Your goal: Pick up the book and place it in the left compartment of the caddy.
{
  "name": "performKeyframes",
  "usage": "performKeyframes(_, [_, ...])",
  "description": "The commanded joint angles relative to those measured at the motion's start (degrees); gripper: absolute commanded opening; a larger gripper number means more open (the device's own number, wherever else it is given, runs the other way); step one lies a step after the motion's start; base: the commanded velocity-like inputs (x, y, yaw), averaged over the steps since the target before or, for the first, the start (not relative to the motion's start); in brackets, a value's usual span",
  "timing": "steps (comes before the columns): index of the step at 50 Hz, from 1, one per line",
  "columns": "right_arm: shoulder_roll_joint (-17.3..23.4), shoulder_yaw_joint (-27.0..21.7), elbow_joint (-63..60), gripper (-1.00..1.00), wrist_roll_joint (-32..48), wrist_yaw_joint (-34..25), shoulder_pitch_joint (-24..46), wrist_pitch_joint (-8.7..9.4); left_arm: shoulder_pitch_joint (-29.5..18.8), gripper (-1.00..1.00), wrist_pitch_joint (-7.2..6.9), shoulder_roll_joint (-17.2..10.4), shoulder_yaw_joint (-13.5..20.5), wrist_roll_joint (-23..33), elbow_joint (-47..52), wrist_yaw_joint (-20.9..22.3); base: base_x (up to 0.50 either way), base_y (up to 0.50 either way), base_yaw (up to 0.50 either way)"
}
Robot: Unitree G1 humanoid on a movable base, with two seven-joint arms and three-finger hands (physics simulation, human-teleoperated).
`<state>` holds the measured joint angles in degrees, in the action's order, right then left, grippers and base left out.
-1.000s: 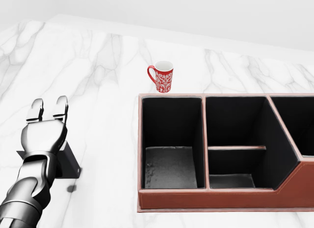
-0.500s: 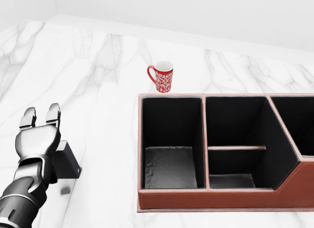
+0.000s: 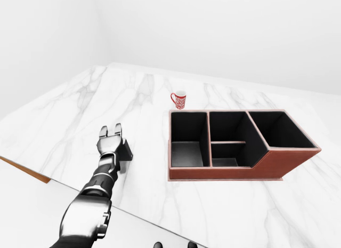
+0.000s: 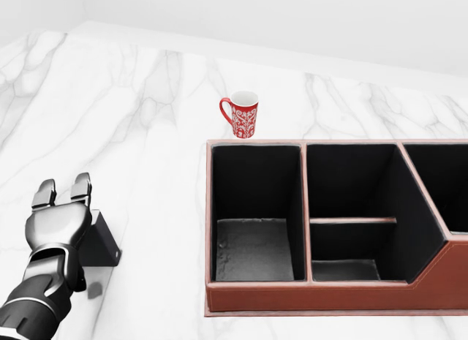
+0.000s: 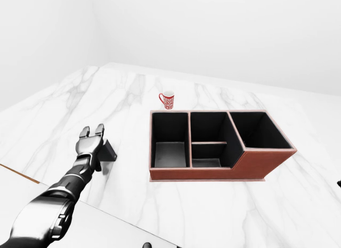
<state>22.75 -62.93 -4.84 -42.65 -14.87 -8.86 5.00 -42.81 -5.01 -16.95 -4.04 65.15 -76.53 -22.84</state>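
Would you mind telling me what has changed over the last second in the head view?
The left robot hand has drawn back toward the view's bottom left, over the book, fingers still open, grasping nothing. The book, mug and caddy stayed put.

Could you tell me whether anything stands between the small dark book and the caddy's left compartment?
Nothing visible does. The small dark book, partly under the open left hand, lies left of the red-brown leather caddy with bare white marble counter between. The red patterned mug stands beyond the left compartment, off that path.
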Motion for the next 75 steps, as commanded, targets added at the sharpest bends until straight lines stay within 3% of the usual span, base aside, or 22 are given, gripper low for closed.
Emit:
performKeyframes(1, [0.11,0.19,0.35,1.0,0.12,-0.02,0.12,0.0,0.44,1.0,0.01,0.28,-0.35,0.73,-1.26,1.04,0.0,0.0,0.0])
performKeyframes(20, [0.07,0.3,0.48,1.0,0.15,-0.07,0.01,0.0,2.01,1.0,0.01,0.73,0.57,1.17,-2.19,2.65,0.0,0.0,0.0])
performKeyframes(21, [0.09,0.22,0.37,1.0,0.06,-0.05,-0.04,0.0,2.24,0.86,0.01,0.83,0.26,1.64,-2.32,2.96,0.0,0.0,0.0])
performKeyframes(22, [0.09,0.26,0.54,1.0,0.17,-0.13,0.04,0.0,2.37,0.07,0.01,0.91,-0.32,2.51,-2.4,3.01,0.0,0.0,0.0])
performKeyframes(24, [0.02,0.42,0.8,1.0,0.34,-0.3,0.11,0.0,2.4,-1.0,0.01,0.92,0.35,2.11,-2.35,2.5,0.0,0.0,0.0])
performKeyframes(47, [0.28,-0.43,-0.14,1.0,-0.92,-0.19,-0.08,0.0,2.11,-1.0,0.01,0.44,-0.87,6.09,-2.11,0.53,0.0,0.0,0.0])
performKeyframes(60, [0.05,-0.55,-0.52,1.0,-0.96,-0.33,-0.3,0.0,1.82,-1.0,0.01,-0.39,0.36,3.85,-1.34,-7.12,0.0,0.0,0.0])
performKeyframes(75, [-0.03,-0.3,0.08,1.0,-0.99,-0.64,-0.16,0.0,0.47,-1.0,0.01,-2.04,-0.02,3.39,1.51,-7.16,0.0,0.0,0.0])
